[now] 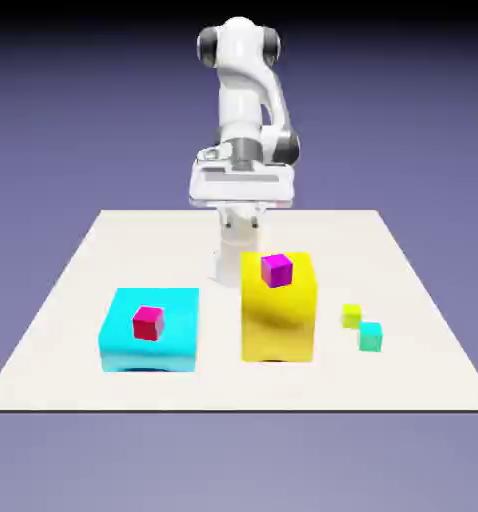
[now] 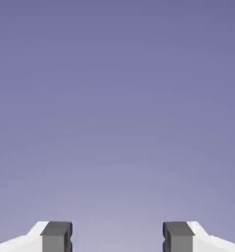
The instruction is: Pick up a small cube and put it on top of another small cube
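The green cube [image 1: 352,315] sat on the table [image 1: 73,290] toward the exterior view's right, just beside the teal cube [image 1: 371,336]. The gripper [image 2: 117,238] stood wide apart, empty, facing only backdrop.

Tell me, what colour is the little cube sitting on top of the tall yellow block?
Magenta; the little cube shows best in the exterior view.

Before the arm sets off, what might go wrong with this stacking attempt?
The yellow-green cube and teal cube sit almost touching, so the open pincer may bump one while grasping the other. The magenta cube and red cube rest on raised blocks; a nudge could drop them. The hand view shows only backdrop.
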